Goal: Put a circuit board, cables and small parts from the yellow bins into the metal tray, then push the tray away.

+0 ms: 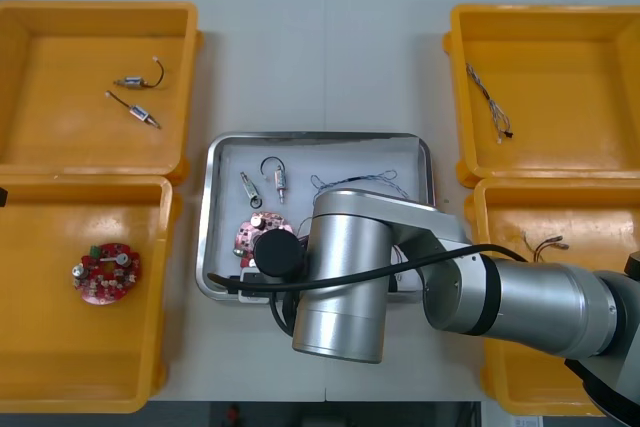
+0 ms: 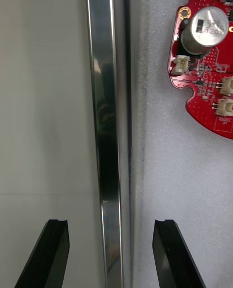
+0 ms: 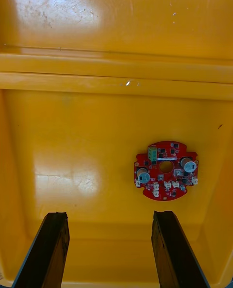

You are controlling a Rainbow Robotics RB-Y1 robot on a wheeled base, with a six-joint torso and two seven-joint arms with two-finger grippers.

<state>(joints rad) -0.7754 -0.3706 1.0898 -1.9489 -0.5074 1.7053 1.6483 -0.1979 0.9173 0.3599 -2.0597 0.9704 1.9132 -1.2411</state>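
right gripper (image 2: 110, 224): fingers (image 2: 51, 251) apart, gripping nothing, straddling the rim of the metal tray (image 2: 104, 98). One finger is over the table (image 2: 43, 98), the other over the tray's white inside. From the front it sits at the tray's near-left corner.

left gripper (image 3: 109, 215): fingers (image 3: 48, 246) apart, empty, hanging over the near-left bin (image 3: 73, 137).

Counts:
- yellow bins: 4. far-left bin (image 1: 70, 37) and near-left bin on one side, far-right bin (image 1: 560, 37) and near-right bin (image 1: 600, 232) on the other, tray between.
- circuit boards: 2. tray board (image 2: 204, 59) lies just inside the rim, beyond the right fingers. bin board (image 3: 165, 170) lies on the near-left bin's floor, beyond the left fingertips.
- small metal parts: 4. tray parts (image 1: 248, 187), two side by side, one with a black cable (image 1: 270, 165) looped off it. far-left parts (image 1: 135, 97), two, each with a thin lead.
- loose cables: 3. thin twisted cable (image 1: 350, 183) in the tray, far-right cable (image 1: 490, 97), near-right cable (image 1: 545, 244).

Hidden or unclear:
- right arm (image 1: 345, 277) covers the tray's near-right part and much of the near-right bin.
- twisted cable runs under the arm.
- tray board is half covered from the front and cut off in the wrist view.
- colours of the two right-bin cables: can't tell.
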